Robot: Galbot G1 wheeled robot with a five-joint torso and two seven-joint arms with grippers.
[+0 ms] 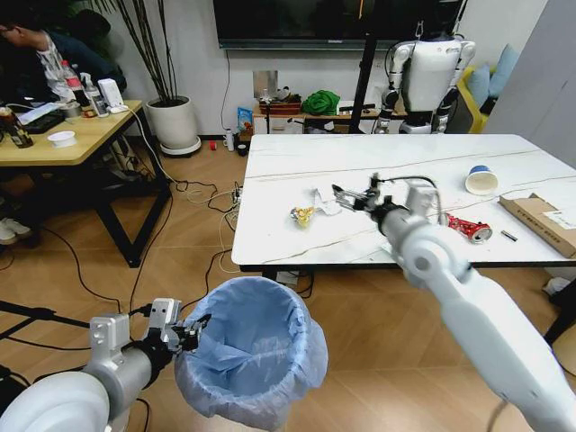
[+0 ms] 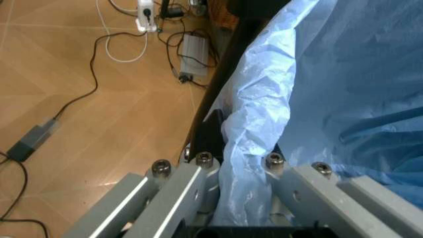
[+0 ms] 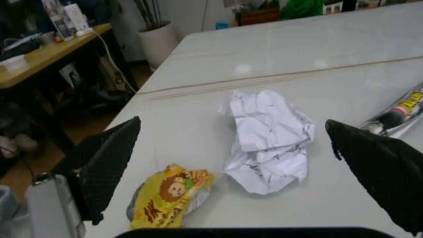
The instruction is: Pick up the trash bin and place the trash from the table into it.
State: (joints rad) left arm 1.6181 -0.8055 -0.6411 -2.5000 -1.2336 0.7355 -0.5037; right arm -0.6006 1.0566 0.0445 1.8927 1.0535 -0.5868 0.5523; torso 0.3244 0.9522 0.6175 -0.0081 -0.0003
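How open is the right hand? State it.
Open. The right hand has its two dark fingers spread wide, on either side of the crumpled white paper, touching nothing.

Wood floor (image 1: 180, 234) with loose cables (image 1: 193, 193); white wall; wooden desk (image 1: 67, 135) at left; white plant pot (image 1: 173, 121); dark screen (image 1: 297, 22).

Wrapper (image 1: 302, 214) left of paper (image 1: 323, 200) on table (image 1: 297, 162).

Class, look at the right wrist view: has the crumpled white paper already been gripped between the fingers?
No. The crumpled white paper lies on the table, with the open right gripper fingers spread well apart on either side.
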